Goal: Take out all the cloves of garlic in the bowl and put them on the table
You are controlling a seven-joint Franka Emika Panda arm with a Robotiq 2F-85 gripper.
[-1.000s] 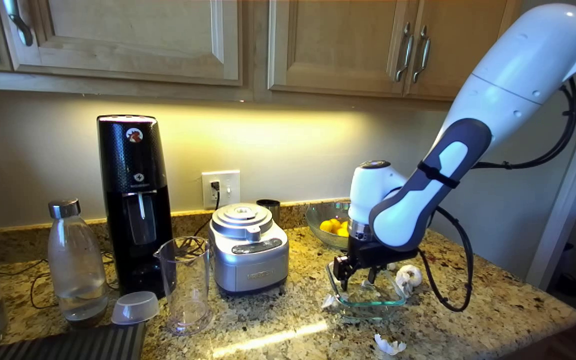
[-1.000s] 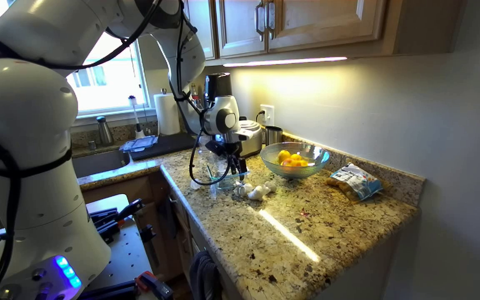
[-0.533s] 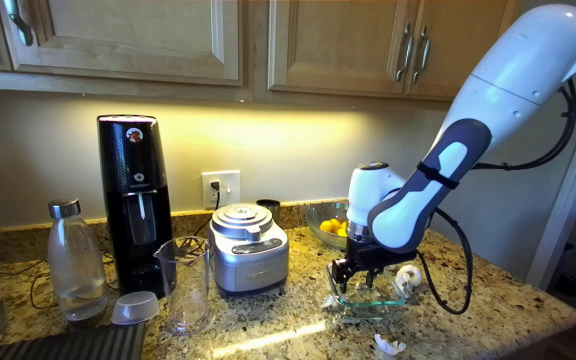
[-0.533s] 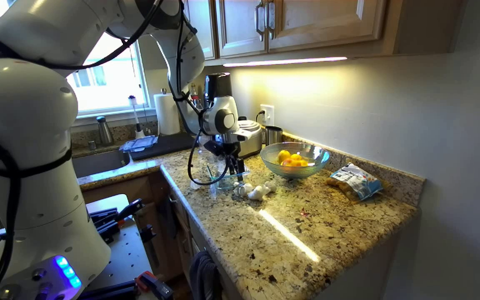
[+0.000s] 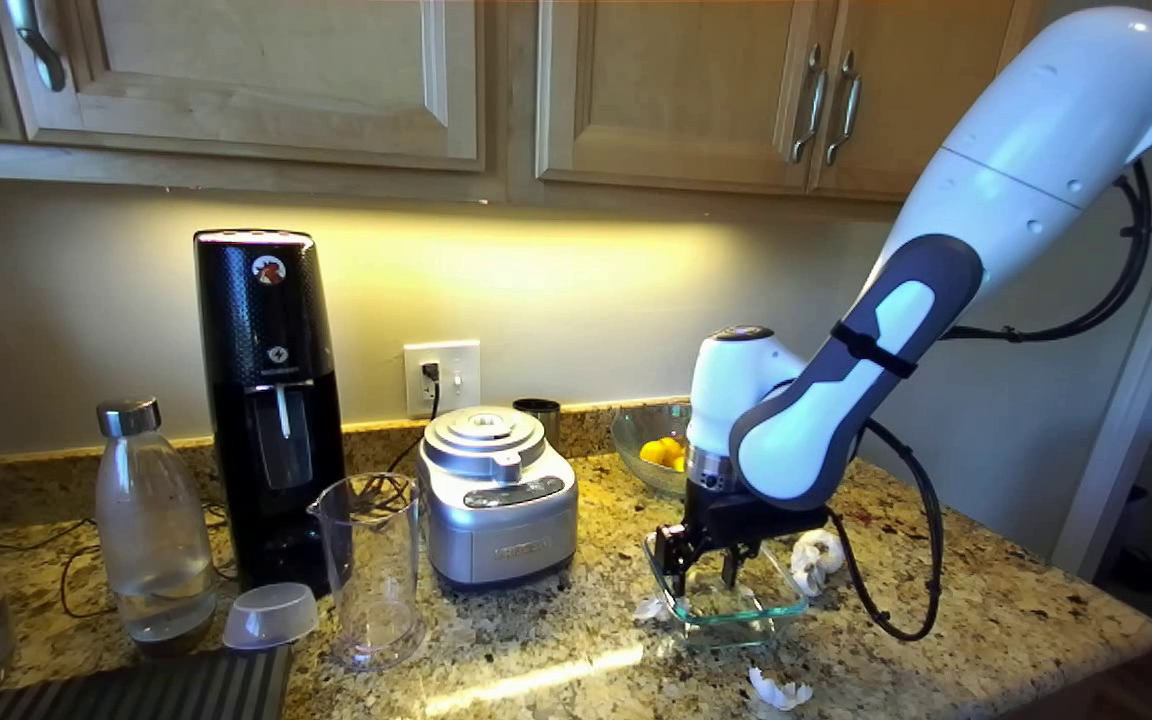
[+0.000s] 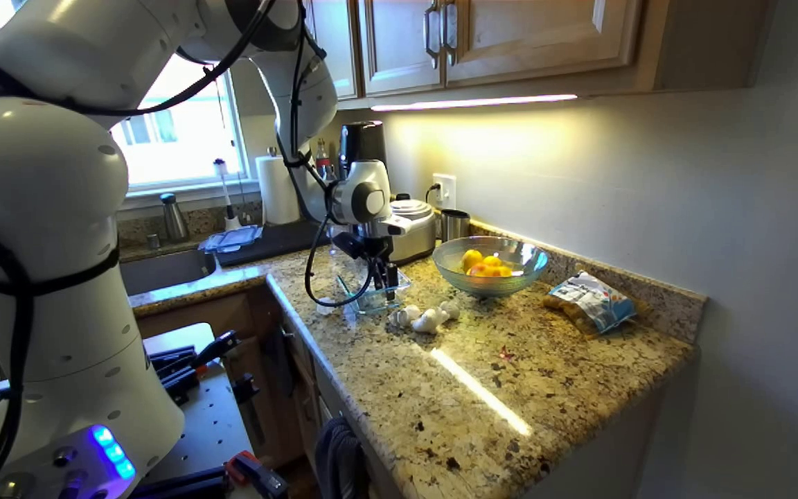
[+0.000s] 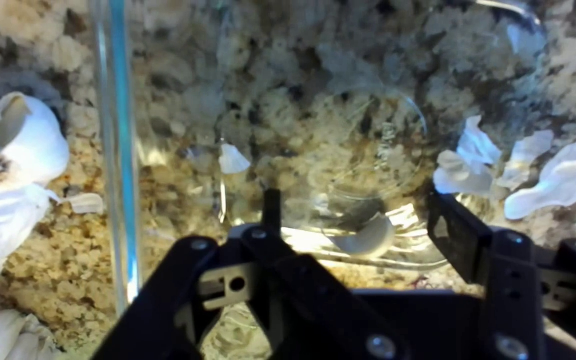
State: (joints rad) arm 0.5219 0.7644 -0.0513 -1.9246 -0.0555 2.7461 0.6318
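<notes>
Seeing smooth crescent clove (image 7: 372,239) in clear glass bowl (image 7: 123,125), with long axis near-sideways in wrist view and gripper (image 7: 356,205) spread.

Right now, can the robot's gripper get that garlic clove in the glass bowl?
Probably yes. The bowl is open on top, and in the wrist view the gripper is open, with the clove showing between its jaws. Whether they're low enough is hard to tell.

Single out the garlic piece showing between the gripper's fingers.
In the wrist view, the curved clove in the clear bowl; bulbs and skins show outside the fingers.
</notes>
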